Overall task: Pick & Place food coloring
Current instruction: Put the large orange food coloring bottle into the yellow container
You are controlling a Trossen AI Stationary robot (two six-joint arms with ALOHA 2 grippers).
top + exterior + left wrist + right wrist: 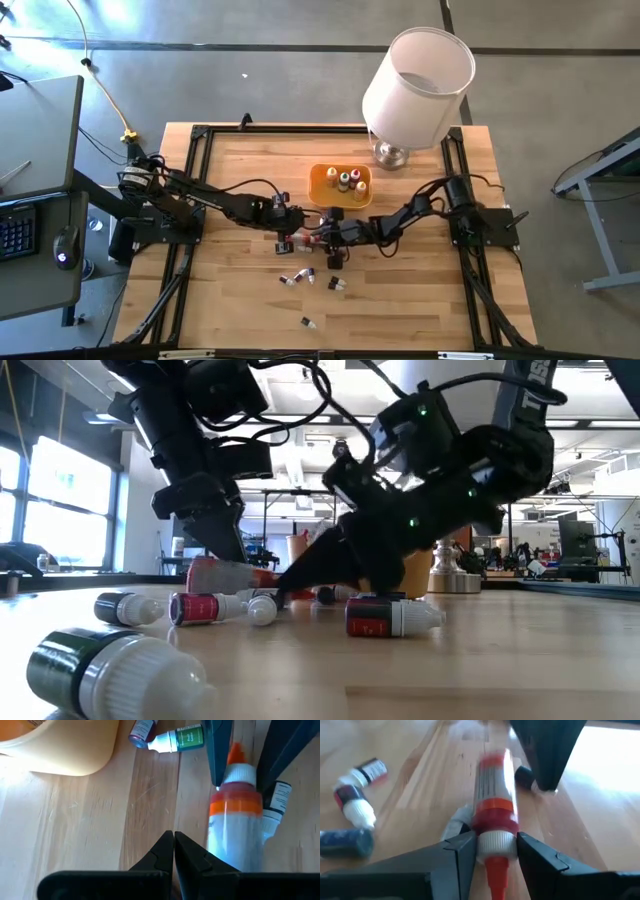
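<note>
A food coloring bottle (495, 785) with a white body, orange band and orange nozzle lies between the two grippers at mid-table. My right gripper (495, 855) holds its cap end. My left gripper (173, 851) is shut with nothing between its fingers, and its tips stand by the bottle's other end (215, 572). Several small bottles stand upright in the orange tray (318, 190). A green bottle (182, 739) and others (355, 805) lie on their sides on the wood. My right gripper pinches the bottle's white cap collar (495, 842) between its two fingers. The fingers come in low from the table's right and lie along the bottle, with the nozzle pointing back between them. The bottle lies nearly level close over the wood; whether it is clear, I cannot tell. My left gripper's shut tips (228, 550) point down at the bottle's base end; whether they touch it, I cannot tell.
A white lamp (415, 85) stands at the far right behind the tray. Loose bottles lie toward the near edge (290, 279) (336, 285) (308, 322), and one lies close to the low camera (110, 670) (390, 617). A black frame (200, 135) borders the tabletop.
</note>
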